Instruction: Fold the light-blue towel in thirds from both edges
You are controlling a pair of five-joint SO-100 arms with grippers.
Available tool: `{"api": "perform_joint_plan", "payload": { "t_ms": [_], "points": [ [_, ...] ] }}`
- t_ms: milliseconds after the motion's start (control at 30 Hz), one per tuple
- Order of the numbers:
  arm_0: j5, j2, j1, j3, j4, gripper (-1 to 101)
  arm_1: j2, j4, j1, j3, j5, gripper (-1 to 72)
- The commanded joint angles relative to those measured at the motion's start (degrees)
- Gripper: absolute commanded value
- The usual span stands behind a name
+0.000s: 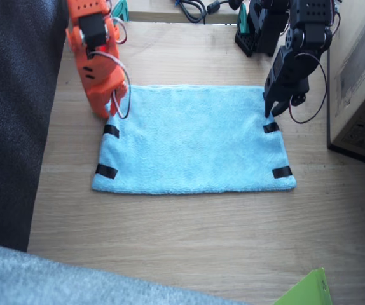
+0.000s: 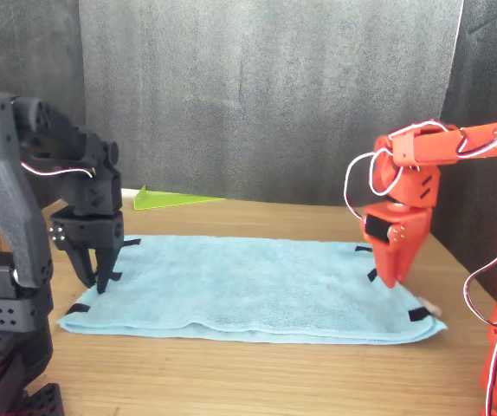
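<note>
The light-blue towel (image 1: 192, 140) (image 2: 248, 286) lies flat and spread out on the wooden table. Black tape strips mark both edges, one short side (image 1: 108, 151) by the orange right arm and the other (image 1: 276, 149) by the black left arm. My right gripper (image 1: 108, 113) (image 2: 390, 276) points down at the far corner of its edge, jaws together, tip at the cloth. My left gripper (image 1: 273, 111) (image 2: 98, 279) hangs over the far part of the other edge, its fingers slightly apart and down at the towel.
A cardboard box (image 1: 360, 76) stands close beside the left arm. Dark fabric (image 1: 11, 114) borders the table beside the right arm, and grey-blue fabric (image 1: 74, 283) covers the near corner. A green sheet (image 1: 306, 289) (image 2: 175, 199) lies at the near edge. Cables (image 1: 192, 9) sit at the back.
</note>
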Motion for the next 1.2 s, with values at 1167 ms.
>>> {"api": "perform_joint_plan", "payload": {
  "t_ms": [1167],
  "points": [
    [0.09,2.02,1.05,0.09,0.18,0,-28.30,20.65,21.71,-62.40,1.14,0.0]
  ]
}}
